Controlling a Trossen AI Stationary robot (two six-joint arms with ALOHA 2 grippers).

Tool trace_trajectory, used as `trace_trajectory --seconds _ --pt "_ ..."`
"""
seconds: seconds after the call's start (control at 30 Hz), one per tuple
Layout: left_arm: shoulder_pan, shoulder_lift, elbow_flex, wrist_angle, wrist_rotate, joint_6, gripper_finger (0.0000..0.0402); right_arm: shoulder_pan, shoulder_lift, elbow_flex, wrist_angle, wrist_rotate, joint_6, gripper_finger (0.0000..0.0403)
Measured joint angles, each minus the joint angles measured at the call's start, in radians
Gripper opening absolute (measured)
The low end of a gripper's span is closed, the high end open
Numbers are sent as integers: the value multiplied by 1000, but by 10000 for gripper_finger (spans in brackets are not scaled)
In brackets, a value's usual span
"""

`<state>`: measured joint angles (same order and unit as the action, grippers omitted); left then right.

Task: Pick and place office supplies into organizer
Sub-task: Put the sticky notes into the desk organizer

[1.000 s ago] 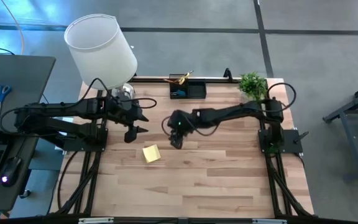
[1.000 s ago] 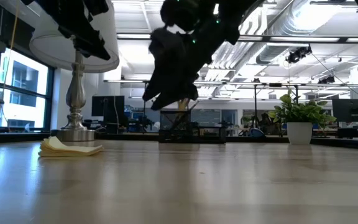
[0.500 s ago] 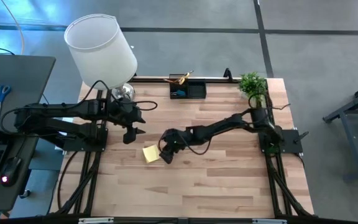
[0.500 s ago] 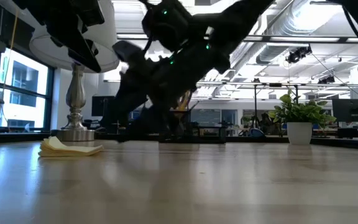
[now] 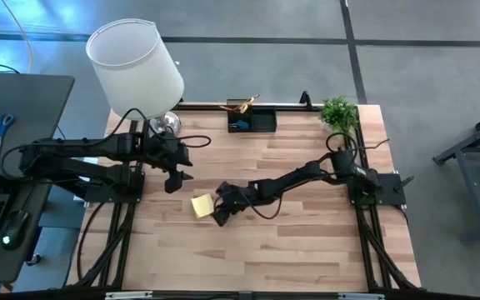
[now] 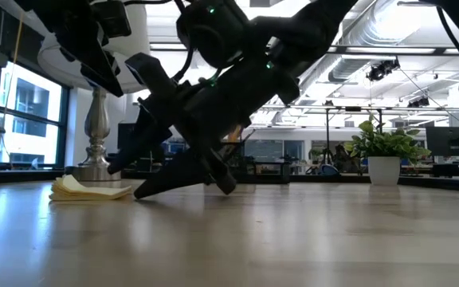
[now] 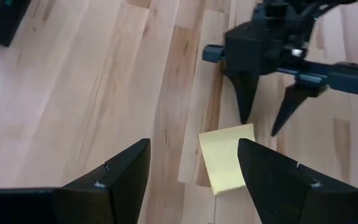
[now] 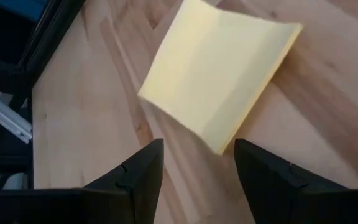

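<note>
pad: one yellow sticky-note pad [image 5: 202, 205] lies flat on the table [image 5: 307, 250], toward its left half, well apart from the organizer [image 5: 252, 122] at the far edge.
pad, handling: likely light and thin; a soft paper stack whose top sheets can bend or peel; the low view shows its upper leaves curled up at one edge. Not fragile, but probably slides on smooth wood.
pad, hold: best pinched across two opposite edges, low at the table, so the whole stack comes up and not only the top sheets.
right gripper [image 5: 220, 211]: down at the table just beside the pad's right edge, fingers spread, nothing between them; its wrist view shows the pad just ahead of the gap.
left gripper [image 5: 176, 176]: waits above the table's left side, near the pad, fingers spread wide and empty.
organizer: one black tray; something orange stands in it and something blue lies in it, too small to name.
count: pads one; organizers one; grippers two; no other loose supplies visible on the table.
surroundings: one lamp [image 5: 135, 67] at the far left corner, one plant [image 5: 338, 112] at the far right.
</note>
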<state>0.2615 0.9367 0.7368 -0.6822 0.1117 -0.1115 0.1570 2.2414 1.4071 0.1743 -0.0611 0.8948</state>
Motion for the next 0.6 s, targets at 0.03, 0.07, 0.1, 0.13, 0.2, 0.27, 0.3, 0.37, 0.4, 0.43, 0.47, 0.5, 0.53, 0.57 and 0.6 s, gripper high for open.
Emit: trace_trajectory --seconds 0.03,0.07,0.1,0.13,0.2,0.27,0.3,0.37,0.4,0.43,0.47,0.5,0.53,0.57,0.6 --pt "0 0 0 1 -1 -2 232 4 0 0 1 11 5 193" --pt "0 0 0 1 -2 -2 232 7 0 0 1 29 10 193" --pt "0 0 0 1 -6 -6 232 10 0 0 1 46 18 193" --pt "0 0 0 1 -14 -12 232 11 0 0 3 54 25 193" --pt "0 0 0 1 -33 -28 232 12 0 0 4 70 25 193" --pt "0 0 0 1 -47 -35 232 14 0 0 4 97 25 191" --pt "0 0 0 1 -56 -38 232 14 1 0 7 112 26 189" --pt "0 0 0 1 -68 -46 232 14 1 0 12 130 47 181" --pt "0 0 0 1 -78 -51 232 14 1 0 12 132 56 176" --pt "0 0 0 1 -85 -52 232 13 1 0 12 132 65 169" --pt "0 0 0 1 -88 -53 232 13 1 0 10 132 68 162" --pt "0 0 0 1 -94 -53 232 13 1 0 10 132 69 155" --pt "0 0 0 1 -101 -53 232 13 1 0 11 132 69 147" --pt "0 0 0 1 -108 -53 232 13 1 0 11 135 72 140" --pt "0 0 0 1 -115 -53 232 13 1 0 11 139 74 134"
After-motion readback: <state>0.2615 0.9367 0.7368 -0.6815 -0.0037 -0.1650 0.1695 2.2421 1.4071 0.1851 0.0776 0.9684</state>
